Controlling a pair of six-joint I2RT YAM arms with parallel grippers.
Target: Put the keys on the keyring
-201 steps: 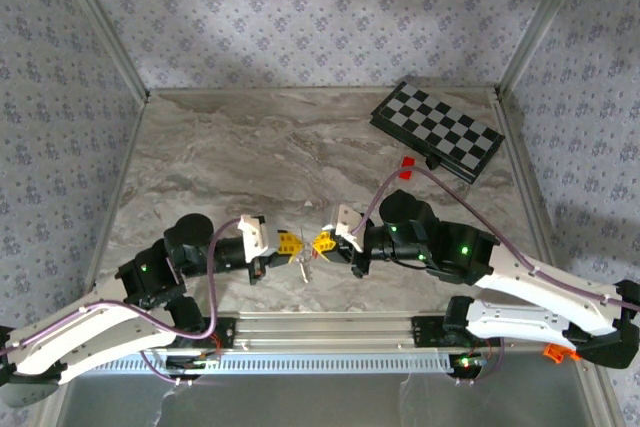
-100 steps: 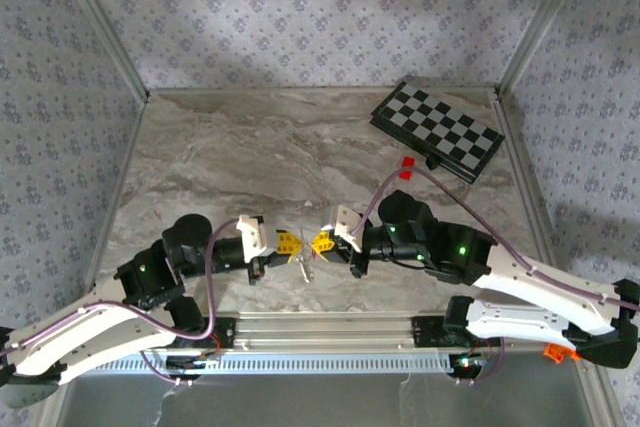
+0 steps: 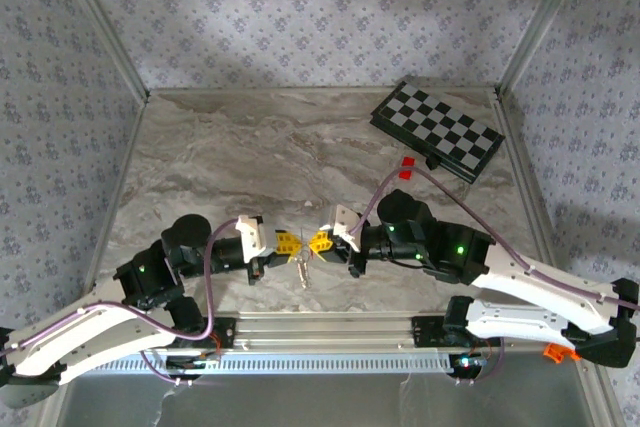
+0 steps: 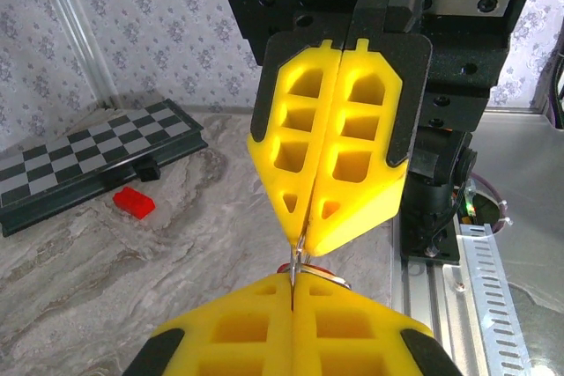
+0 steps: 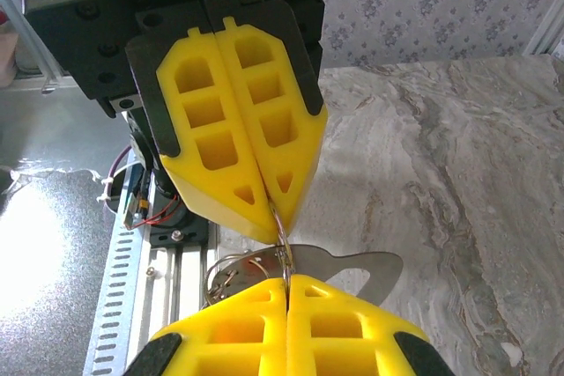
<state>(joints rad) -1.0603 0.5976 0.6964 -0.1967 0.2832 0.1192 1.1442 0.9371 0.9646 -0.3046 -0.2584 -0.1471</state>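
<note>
Left gripper and right gripper, blocky yellow fingers tip to tip, both pinched tight on the thin wire keyring. A flat silver key hangs just beneath, above the marbled table.

Left gripper and right gripper fingers are matt yellow plastic, slightly grainy, backed by matt black plates. Keyring is thin bright metal wire, glossy. Key is flat silver metal, smooth and shiny. Table has a marble-look top, smooth with low sheen. Chessboard looks like plastic, smooth, semi-matt. Red block is plain plastic. Slotted rail is bare pale metal, dull. Walls are patterned and matt, cloth or paper, can't tell. Arm shells are white plastic, smooth, slight gloss.
</note>
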